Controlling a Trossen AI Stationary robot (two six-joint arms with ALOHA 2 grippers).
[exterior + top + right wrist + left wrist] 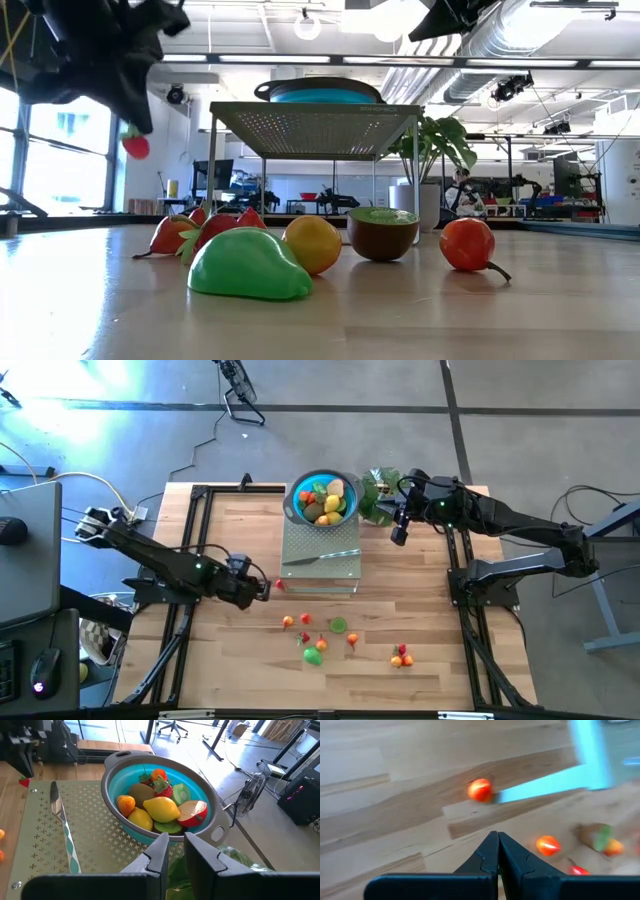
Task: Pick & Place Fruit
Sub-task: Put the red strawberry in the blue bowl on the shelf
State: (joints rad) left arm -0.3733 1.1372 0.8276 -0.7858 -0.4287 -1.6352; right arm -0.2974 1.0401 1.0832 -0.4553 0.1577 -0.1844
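Several small toy fruits [322, 638] lie loose on the wooden table near its front; in the low view a green pear [250, 265] lies nearest. The blue bowl [322, 500] stands on a perforated metal rack [320, 570] and holds several fruits [160, 807]. My left gripper [266, 589] is shut, raised above the table left of the rack, with a small red fruit [136, 147] hanging at its tips. My right gripper [175, 847] hovers right of the bowl, fingers a little apart, with nothing between them. My left gripper has the small red fruit [280, 586] just beyond its shut fingertips [490, 845]; which part of the fruit they pinch is too small to see. The fingers slant down toward the table's right. The fruit hangs below the tips, clear of the table.
A slim silver knife [62, 827] lies on the rack in front of the bowl. A leafy green plant [378, 495] stands right of the bowl, under my right arm. Black frame rails [190, 550] run along both sides of the table.
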